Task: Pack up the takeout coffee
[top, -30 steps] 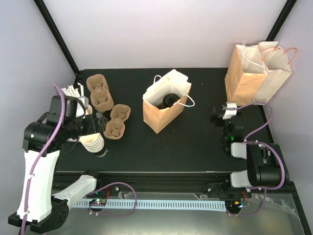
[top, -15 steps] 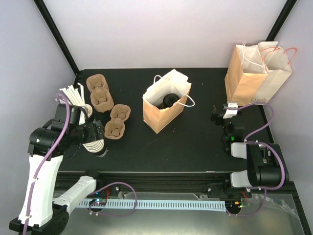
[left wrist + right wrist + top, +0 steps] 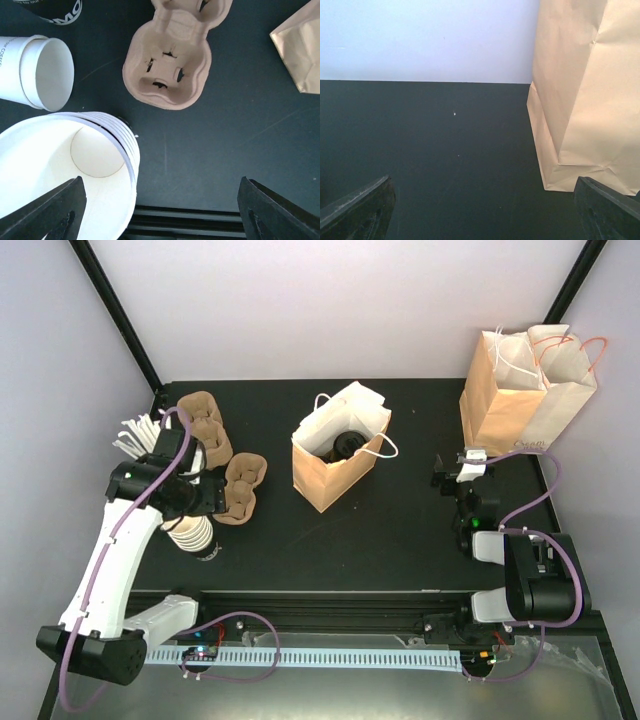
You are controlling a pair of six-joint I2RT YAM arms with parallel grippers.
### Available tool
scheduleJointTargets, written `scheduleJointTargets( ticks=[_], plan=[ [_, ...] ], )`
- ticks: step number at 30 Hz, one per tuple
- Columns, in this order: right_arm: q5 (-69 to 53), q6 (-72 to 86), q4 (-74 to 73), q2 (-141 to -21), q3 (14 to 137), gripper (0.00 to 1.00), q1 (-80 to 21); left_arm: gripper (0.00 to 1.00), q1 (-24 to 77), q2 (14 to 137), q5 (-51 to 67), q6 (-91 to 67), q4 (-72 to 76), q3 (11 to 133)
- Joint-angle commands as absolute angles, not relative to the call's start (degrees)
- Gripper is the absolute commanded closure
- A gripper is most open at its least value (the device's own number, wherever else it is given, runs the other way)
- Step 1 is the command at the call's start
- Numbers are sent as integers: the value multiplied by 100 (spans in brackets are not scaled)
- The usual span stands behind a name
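Swung in from the surface's left edge, the left gripper [image 3: 162, 207] is held open, empty, beside a carrier [image 3: 170, 55]; coffee [image 3: 345, 446] seems bagged, so a carrier grasp is likely needed.

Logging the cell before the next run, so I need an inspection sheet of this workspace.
Surface: black table, no spills seen.
Job's things: takeout coffee inside the open paper bag, black lid showing.
Clutter: brown cup carriers, stacked lidless cups, spare bags at back right.
End effectors: left end effector open, at the stacked lidless cups; right end effector open, empty, near the spare bags.
Cables: purple cables run along both arms.
Surroundings: pale walls, black frame posts.
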State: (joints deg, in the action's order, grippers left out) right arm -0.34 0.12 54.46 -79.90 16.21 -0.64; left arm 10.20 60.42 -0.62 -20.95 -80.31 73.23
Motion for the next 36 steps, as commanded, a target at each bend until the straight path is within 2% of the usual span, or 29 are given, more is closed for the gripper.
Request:
scheduleJointTargets(
  ticks=[1,9,14,19,21,24,26,32,36],
  plan=[
    [44,15,5766,-8007,1644,0,-44,16,984,6221,-331,-1893,-7724,7043],
    [41,13,5809,-8024,1635,0,-36,22,980,6870,-556,-1885,-7820,6838],
    [44,9,5792,-8018,1641,0,-44,35,981,6875,-675,-1859,-7717,6419],
    [44,9,5774,-8016,1644,0,-39,43,984,6983,-661,-1867,-7597,6178],
    [42,9,5774,-8017,1644,0,-43,51,984,7012,-648,-1874,-7566,6143],
    [44,10,5773,-8011,1644,0,-37,70,984,7029,-555,-1876,-7528,6113],
    [44,9,5774,-8016,1644,0,-44,78,985,6997,-477,-1867,-7524,6126],
    [44,9,5774,-8015,1644,0,-41,97,1038,6914,-92,-1807,-7667,6171],
    [48,15,5773,-8013,1644,0,-41,98,1158,6875,245,-1685,-7760,6320]
  ],
)
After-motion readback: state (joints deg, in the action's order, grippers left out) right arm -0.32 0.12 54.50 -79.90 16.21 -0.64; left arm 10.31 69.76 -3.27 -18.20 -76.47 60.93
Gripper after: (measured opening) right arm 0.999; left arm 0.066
